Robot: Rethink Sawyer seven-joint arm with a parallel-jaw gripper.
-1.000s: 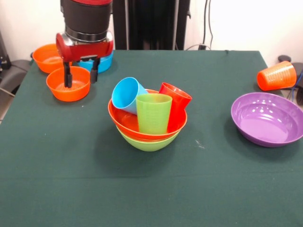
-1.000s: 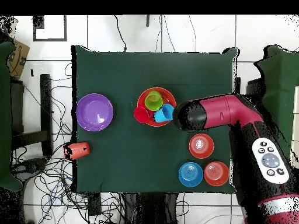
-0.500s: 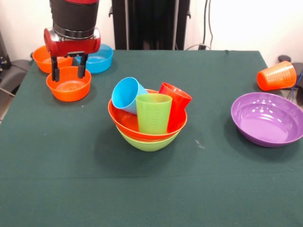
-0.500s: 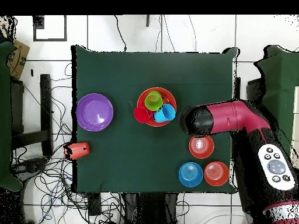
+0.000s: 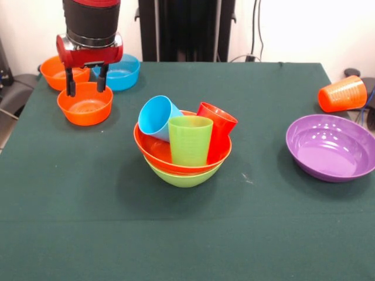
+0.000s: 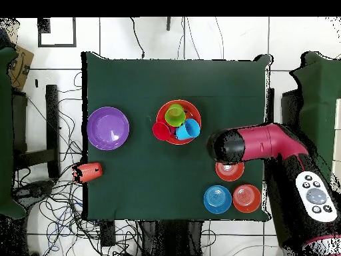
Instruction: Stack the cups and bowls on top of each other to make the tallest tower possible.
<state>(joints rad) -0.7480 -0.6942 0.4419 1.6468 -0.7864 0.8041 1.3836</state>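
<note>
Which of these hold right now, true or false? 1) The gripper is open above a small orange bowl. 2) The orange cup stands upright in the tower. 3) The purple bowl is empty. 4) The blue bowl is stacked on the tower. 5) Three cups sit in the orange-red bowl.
1) True: the gripper is open over the small orange bowl.
2) False: the orange cup lies on its side near the table edge.
3) True: the purple bowl holds nothing.
4) False: the blue bowl sits on the table.
5) True: the orange-red bowl holds three cups.

hand shifted over small orange bowl, slightly lowered
</note>
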